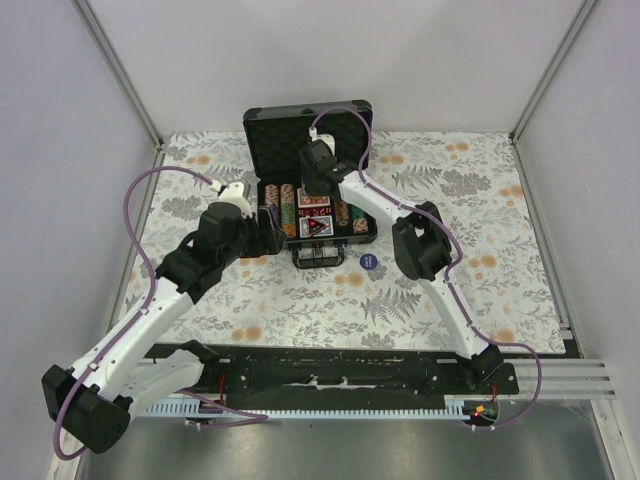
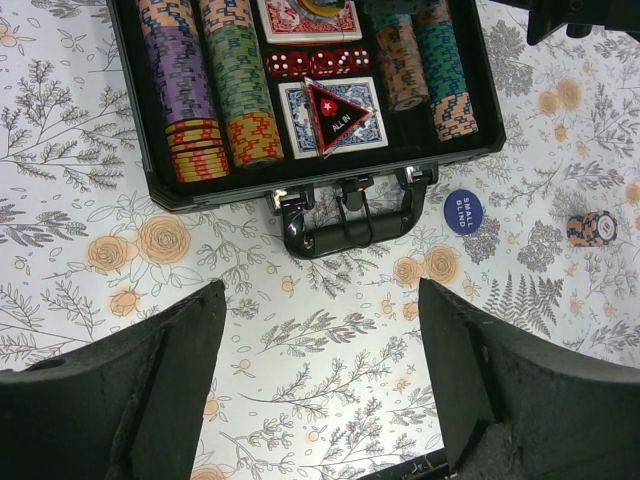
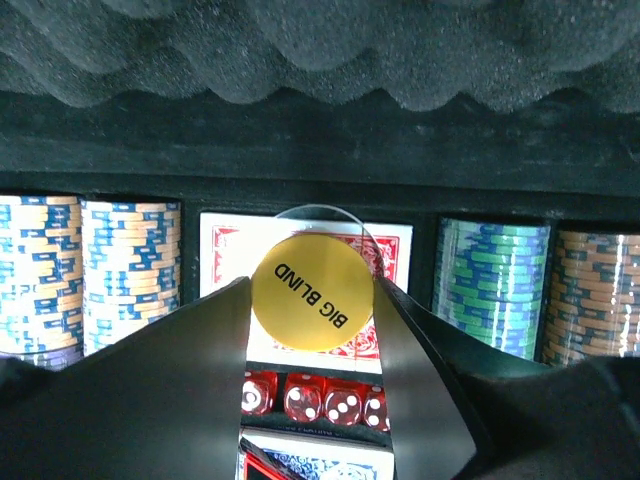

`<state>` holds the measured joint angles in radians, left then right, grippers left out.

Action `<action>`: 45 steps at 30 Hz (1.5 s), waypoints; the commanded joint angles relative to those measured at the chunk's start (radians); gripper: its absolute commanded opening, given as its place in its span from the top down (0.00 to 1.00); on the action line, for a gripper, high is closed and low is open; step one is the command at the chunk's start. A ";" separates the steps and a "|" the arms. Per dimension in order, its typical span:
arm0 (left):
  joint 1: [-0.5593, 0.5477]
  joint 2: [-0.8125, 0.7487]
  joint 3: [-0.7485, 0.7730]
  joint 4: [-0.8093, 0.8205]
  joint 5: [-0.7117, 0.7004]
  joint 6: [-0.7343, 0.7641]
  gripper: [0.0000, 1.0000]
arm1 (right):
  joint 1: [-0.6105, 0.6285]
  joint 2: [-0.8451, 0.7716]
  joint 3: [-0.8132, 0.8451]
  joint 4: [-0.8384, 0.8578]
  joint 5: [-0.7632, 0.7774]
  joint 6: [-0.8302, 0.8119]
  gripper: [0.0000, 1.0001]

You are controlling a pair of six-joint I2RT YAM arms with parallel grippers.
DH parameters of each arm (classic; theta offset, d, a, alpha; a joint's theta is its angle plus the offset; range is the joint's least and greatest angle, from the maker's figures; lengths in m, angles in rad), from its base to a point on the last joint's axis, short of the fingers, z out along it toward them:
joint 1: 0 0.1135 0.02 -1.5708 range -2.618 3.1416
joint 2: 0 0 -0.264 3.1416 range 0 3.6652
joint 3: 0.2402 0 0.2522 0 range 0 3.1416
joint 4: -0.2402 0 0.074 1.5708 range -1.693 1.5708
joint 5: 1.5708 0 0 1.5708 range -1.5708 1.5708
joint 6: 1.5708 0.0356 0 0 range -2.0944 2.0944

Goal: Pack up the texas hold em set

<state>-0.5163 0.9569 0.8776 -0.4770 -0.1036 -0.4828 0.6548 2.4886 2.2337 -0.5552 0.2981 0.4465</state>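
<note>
The dark grey briefcase [image 1: 256, 150] stands open at the back of the table, foam-lined lid [image 3: 320, 60] upright. It holds rows of multicoloured poker chips [image 2: 185, 90], a red deck [image 3: 225, 250], red dice [image 3: 320, 400], and a blue deck [image 2: 295, 125] with a triangular "ALL IN" button [image 2: 327, 115] on it. My right gripper [image 3: 310, 300] is opening around a yellow "BIG BLIND" button [image 3: 310, 290], just above the red deck. My left gripper [image 2: 320, 380] is open and empty, above the cloth in front of the case handle [image 2: 345, 235].
A blue "SMALL BLIND" button [image 2: 463, 212] lies on the floral cloth right of the handle; it also shows in the top view [image 1: 369, 262]. A short stack of chips [image 2: 592, 229] lies further right. Grey walls close in the table on three sides.
</note>
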 commanded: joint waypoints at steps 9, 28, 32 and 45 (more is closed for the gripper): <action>0.006 0.005 0.026 0.023 -0.013 0.009 0.16 | 0.012 0.012 0.037 0.063 0.038 -0.046 0.36; 0.006 -0.037 0.011 0.052 0.021 -0.014 0.16 | 0.023 -0.430 -0.269 -0.179 0.001 0.026 0.24; 0.006 -0.050 0.008 0.051 0.028 -0.016 0.16 | 0.023 -0.513 -0.371 -0.264 -0.028 0.055 0.24; 0.006 -0.064 0.000 0.041 0.035 -0.022 0.16 | 0.022 -0.764 -0.842 -0.200 -0.019 0.106 0.17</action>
<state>-0.5163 0.9131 0.8776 -0.4618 -0.0734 -0.4843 0.6743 1.8050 1.4651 -0.8013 0.2848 0.5365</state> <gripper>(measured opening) 0.834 0.821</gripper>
